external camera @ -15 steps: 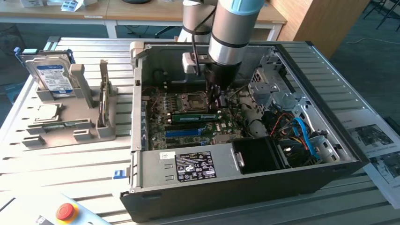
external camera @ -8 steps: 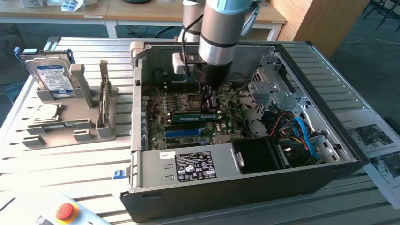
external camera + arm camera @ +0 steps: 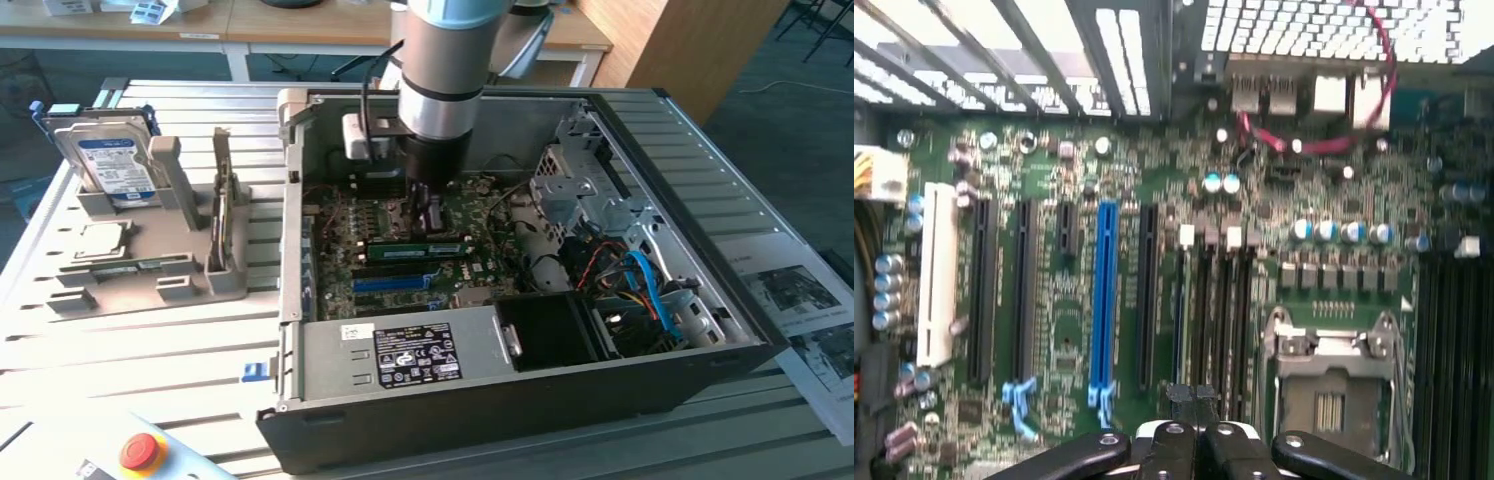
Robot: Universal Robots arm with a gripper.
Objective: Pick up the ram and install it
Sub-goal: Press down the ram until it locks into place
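The ram [image 3: 416,247], a narrow green stick with black chips, stands on edge in a slot on the motherboard [image 3: 461,215] inside the open computer case. It lies parallel to the blue slot [image 3: 394,283], with one black slot between them. My gripper [image 3: 429,212] hangs just above the board over the ram, its fingers pressed together with nothing visible between them. In the wrist view the gripper [image 3: 1192,405] points down at a thin edge-on strip, apparently the ram [image 3: 1179,310], two slots from the blue slot [image 3: 1104,300] and beside the processor socket [image 3: 1332,385].
The case walls [image 3: 296,200] and the power supply [image 3: 414,355] box in the motherboard. Drive cages and cables [image 3: 641,280] crowd the exterior view's right. A grey holder [image 3: 147,285] outside the case carries a hard drive [image 3: 114,165], a thin upright board [image 3: 223,200] and a chip [image 3: 100,240]. A red stop button [image 3: 140,452] sits in front.
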